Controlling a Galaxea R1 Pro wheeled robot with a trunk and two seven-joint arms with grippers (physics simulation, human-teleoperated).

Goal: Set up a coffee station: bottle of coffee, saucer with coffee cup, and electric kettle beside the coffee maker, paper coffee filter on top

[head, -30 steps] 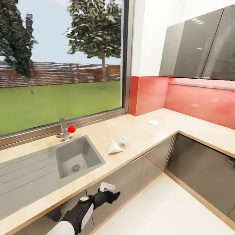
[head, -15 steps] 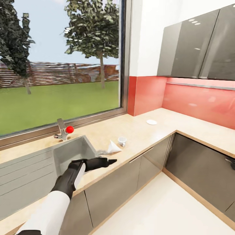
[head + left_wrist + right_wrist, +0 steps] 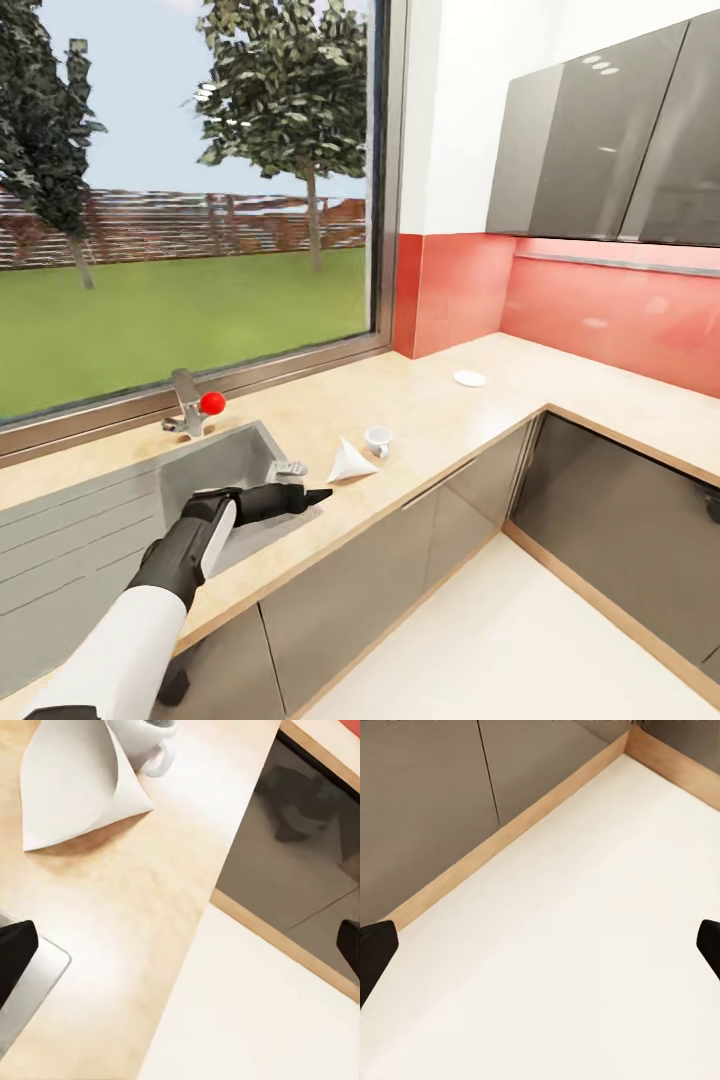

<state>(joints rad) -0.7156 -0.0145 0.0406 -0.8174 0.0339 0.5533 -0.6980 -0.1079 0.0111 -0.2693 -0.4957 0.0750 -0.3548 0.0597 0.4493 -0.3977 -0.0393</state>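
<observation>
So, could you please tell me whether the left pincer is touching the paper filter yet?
Apart. The head view shows bare countertop between the left pincer and the paper filter.

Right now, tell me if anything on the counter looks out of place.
The paper filter lies on its side on the countertop beside the cup, not on a coffee maker. The saucer sits apart, farther along, with no cup on it. The left gripper hovers open at the sink's corner, near the filter.

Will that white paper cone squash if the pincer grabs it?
Probably. The paper cone looks thin and hollow, so it may crumple. It lies on its side beside the cup, so a nudge might roll it. The left pincer is open nearby.
</observation>
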